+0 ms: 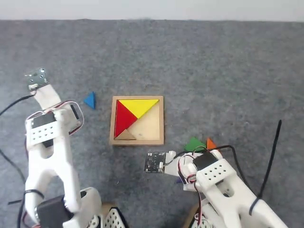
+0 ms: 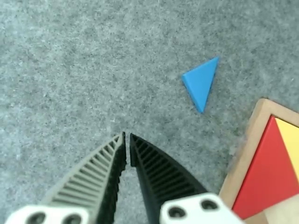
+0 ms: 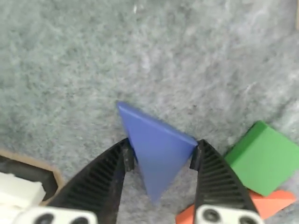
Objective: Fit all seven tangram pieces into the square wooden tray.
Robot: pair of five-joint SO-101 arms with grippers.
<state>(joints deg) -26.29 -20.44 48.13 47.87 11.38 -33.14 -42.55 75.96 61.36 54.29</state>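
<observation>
The square wooden tray (image 1: 160, 121) lies mid-table with a yellow triangle (image 1: 138, 106), a red triangle (image 1: 123, 118) and a small tan triangle (image 1: 126, 135) in it. Left of the tray lies a small blue triangle (image 1: 90, 100), also seen in the left wrist view (image 2: 201, 84). My left gripper (image 2: 127, 137) is shut and empty over bare carpet, short of that triangle and beside the tray's corner (image 2: 261, 112). My right gripper (image 3: 161, 156) is shut on a dark blue triangle (image 3: 156, 144). A green piece (image 3: 261, 156) and an orange piece (image 3: 275, 203) lie right beside it.
The green piece (image 1: 194, 144) and orange piece (image 1: 211, 143) sit close together below the tray's right corner, by the right arm. Grey carpet covers the table. Cables trail from both arms. A brown edge (image 3: 44, 168) shows near the right gripper.
</observation>
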